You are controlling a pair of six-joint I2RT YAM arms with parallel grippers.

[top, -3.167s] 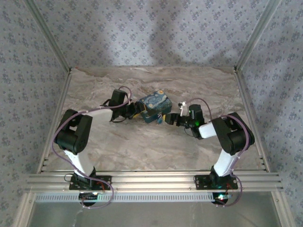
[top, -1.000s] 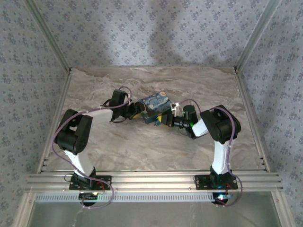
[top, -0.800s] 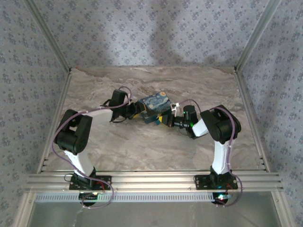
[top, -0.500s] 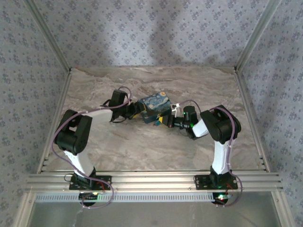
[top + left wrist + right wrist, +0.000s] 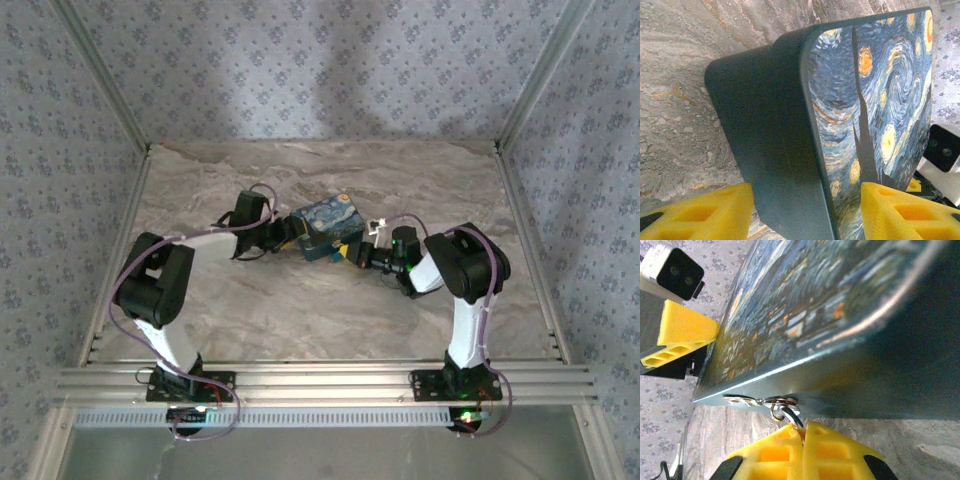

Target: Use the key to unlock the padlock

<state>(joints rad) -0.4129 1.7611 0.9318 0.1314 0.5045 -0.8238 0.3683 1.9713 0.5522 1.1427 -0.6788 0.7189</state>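
Note:
The blue swirl-painted box [image 5: 325, 228] lies mid-table between both arms. My left gripper [image 5: 284, 236] holds its left end; in the left wrist view the yellow fingers [image 5: 695, 212] clamp the box [image 5: 770, 125] from both sides. My right gripper [image 5: 356, 252] is at the box's front right. In the right wrist view its pads [image 5: 770, 455] are pressed together on the padlock [image 5: 790, 416]. A silver loop with a brass-coloured ring hooks through the box's latch [image 5: 747, 401] and runs down between the pads. The lock's body is hidden in the pads. The key is hidden.
Marbled tabletop [image 5: 300, 310] surrounds the box, with patterned walls and aluminium rails [image 5: 320, 380] at the edges. The left finger [image 5: 685, 327] and the left wrist camera [image 5: 672, 267] show beyond the box in the right wrist view.
Since about three seconds ago the right arm has folded its elbow up and brought its gripper against the box's front. Over the last second it has barely shifted. The left arm has stayed still.

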